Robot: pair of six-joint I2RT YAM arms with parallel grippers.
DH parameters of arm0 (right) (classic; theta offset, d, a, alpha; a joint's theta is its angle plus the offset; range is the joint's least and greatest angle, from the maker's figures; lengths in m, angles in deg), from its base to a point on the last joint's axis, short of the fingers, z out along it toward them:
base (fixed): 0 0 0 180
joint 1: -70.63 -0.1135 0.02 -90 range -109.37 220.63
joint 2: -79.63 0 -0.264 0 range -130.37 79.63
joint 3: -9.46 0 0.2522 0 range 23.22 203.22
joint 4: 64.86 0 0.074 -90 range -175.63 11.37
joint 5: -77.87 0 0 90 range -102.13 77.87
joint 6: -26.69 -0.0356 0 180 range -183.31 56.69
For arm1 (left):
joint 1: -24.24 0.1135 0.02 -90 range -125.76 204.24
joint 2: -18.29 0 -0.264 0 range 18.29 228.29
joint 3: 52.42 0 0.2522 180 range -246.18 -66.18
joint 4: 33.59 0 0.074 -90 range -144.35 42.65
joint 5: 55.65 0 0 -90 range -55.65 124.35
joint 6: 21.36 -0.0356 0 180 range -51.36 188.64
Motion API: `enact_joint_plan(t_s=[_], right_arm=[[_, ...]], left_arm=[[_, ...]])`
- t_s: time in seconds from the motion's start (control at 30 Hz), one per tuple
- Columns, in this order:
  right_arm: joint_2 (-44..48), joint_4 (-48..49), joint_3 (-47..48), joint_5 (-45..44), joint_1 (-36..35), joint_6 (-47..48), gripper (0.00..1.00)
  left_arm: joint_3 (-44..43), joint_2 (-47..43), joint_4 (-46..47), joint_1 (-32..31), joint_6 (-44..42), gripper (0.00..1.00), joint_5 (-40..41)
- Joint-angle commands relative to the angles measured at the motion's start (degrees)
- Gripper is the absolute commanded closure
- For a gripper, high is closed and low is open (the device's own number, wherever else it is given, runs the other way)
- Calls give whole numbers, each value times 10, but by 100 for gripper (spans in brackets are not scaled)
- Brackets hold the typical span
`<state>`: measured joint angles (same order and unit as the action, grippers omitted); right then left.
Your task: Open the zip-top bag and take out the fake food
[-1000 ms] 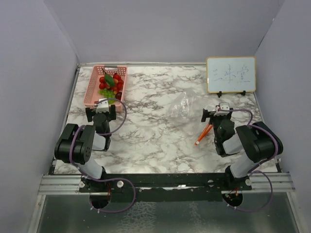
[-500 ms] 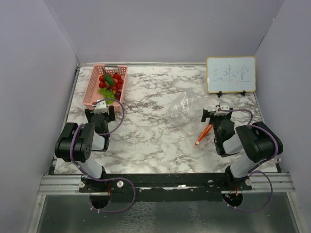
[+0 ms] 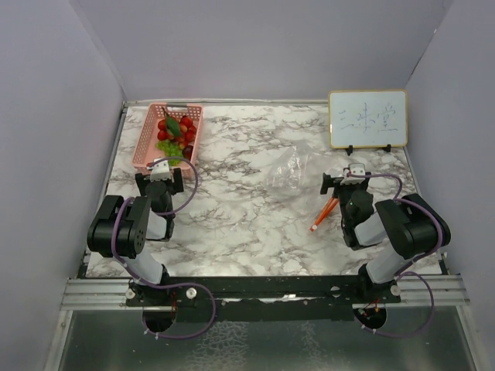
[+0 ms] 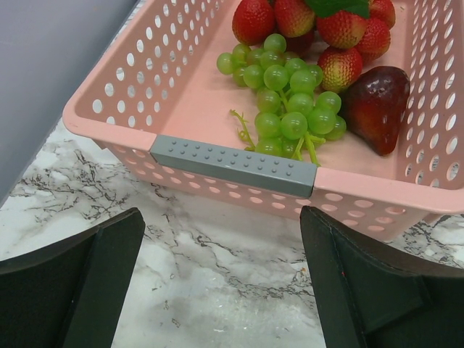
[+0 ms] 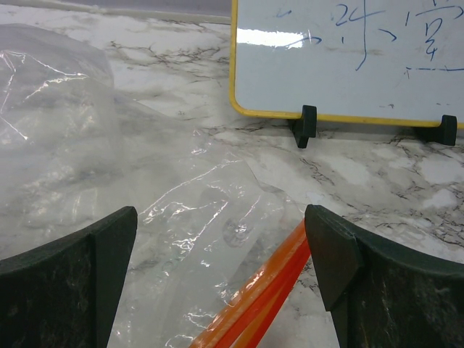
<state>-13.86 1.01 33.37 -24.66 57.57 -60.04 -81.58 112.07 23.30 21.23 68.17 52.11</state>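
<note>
The zip-top bag [image 3: 288, 171] lies crumpled and see-through on the marble, its red-orange zip strip [image 3: 323, 214] running toward my right arm. In the right wrist view the bag [image 5: 109, 145] and strip [image 5: 261, 301] lie just ahead of and between the open jaws of my right gripper [image 5: 221, 268], which holds nothing. The fake food [image 3: 174, 133] sits in the pink basket [image 3: 147, 151]: green grapes [image 4: 286, 109], strawberries [image 4: 319, 29] and a dark red piece [image 4: 377, 98]. My left gripper [image 4: 221, 283] is open and empty over the marble just short of the basket's near wall [image 4: 232, 163].
A small whiteboard [image 3: 367, 118] with a yellow rim stands at the back right, close behind the bag in the right wrist view [image 5: 348, 58]. Grey walls enclose the table on the left, back and right. The basket sits in the back left corner.
My left gripper has stayed in place by the basket and its jaws have narrowed slightly. The right arm and the bag have not moved.
</note>
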Motion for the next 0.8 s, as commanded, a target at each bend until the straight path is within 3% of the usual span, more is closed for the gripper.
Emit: enact_joint_plan(t_s=[0.0, 0.77], right_arm=[[-5, 27, 6, -3, 2, 5, 1], [-5, 23, 8, -2, 2, 4, 1]], left_arm=[[4, 2, 21, 1, 9, 8, -12], [7, 3, 30, -6, 0, 12, -11]])
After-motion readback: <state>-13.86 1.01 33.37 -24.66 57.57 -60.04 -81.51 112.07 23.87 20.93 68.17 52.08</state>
